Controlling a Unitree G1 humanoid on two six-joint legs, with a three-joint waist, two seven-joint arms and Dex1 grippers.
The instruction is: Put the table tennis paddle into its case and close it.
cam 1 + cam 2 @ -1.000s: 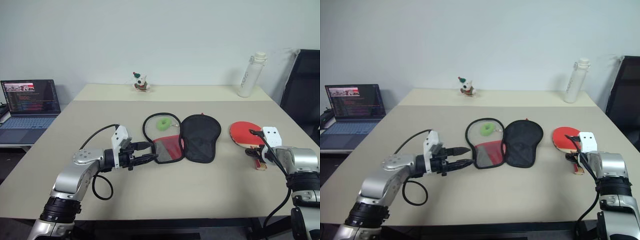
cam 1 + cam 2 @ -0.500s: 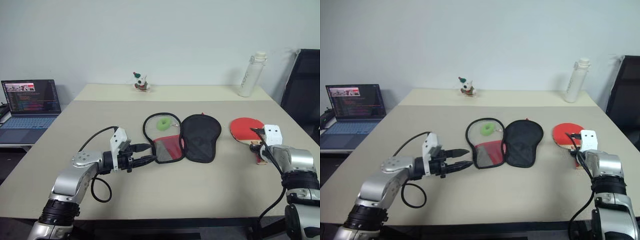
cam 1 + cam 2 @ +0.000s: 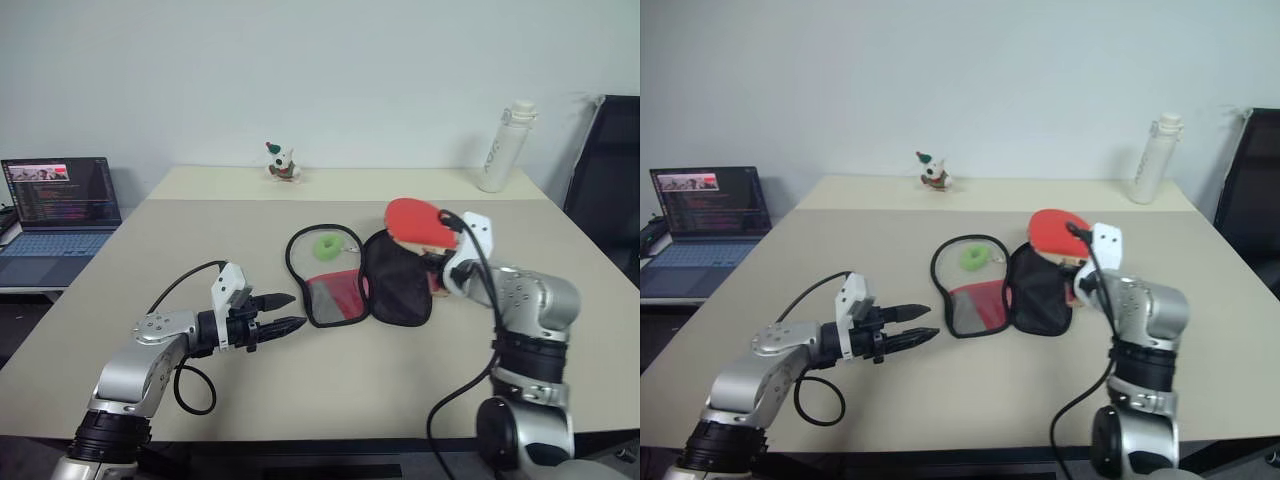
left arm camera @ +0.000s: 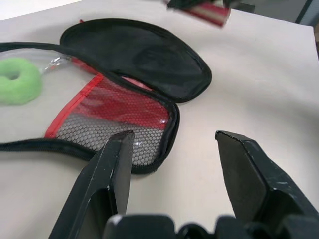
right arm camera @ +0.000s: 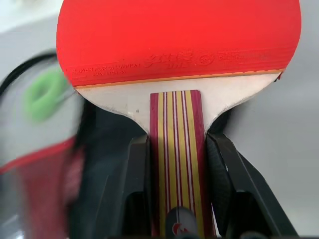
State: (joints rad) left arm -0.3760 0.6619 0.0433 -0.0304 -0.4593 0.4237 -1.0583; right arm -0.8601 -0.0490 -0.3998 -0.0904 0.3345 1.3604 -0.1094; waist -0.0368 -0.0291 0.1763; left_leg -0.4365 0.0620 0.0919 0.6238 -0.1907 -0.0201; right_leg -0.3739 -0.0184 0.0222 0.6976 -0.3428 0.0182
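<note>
My right fingers (image 5: pixel 174 199) pinch the round red rubber paddle's striped wooden handle (image 5: pixel 175 139), aloft at three o'clock of the open black fabric case (image 3: pixel 365 275). Left fingers (image 3: pixel 285 312) spread, empty. Risk: blade snagging the zipper rim, dragging the case across the bench (image 3: pixel 330 380).

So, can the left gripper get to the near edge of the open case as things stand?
Probably yes. The left gripper is open and points at the case, with bare table between them. The right gripper holds the paddle above the far flap.
</note>
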